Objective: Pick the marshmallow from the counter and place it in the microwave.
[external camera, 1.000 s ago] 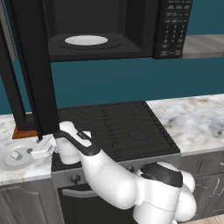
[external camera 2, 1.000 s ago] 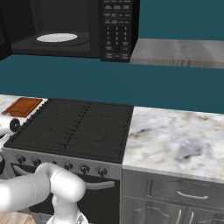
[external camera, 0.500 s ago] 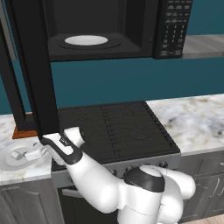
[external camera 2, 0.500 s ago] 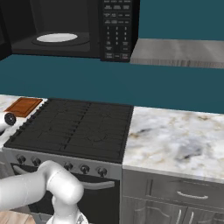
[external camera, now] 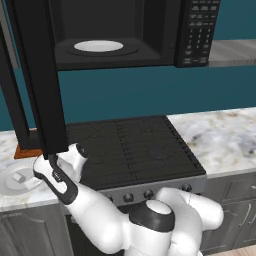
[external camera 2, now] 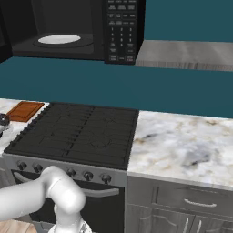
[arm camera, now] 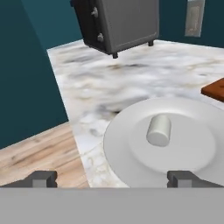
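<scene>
We are swinging the gripper [arm camera: 111, 178] further left of the stove [external camera: 132, 145], toward the plate [arm camera: 131, 148] on the counter [arm camera: 96, 87]. The marshmallow [arm camera: 158, 130] is lying on that plate, untouched. The fingers [arm camera: 41, 178] are standing open. The microwave [external camera: 115, 32] is waiting open above.

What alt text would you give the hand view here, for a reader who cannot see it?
A small white marshmallow lies on its side on a round white plate on the marbled counter, just ahead of the open gripper, whose dark fingertips rise at the bottom. A grey appliance stands further back.
</scene>
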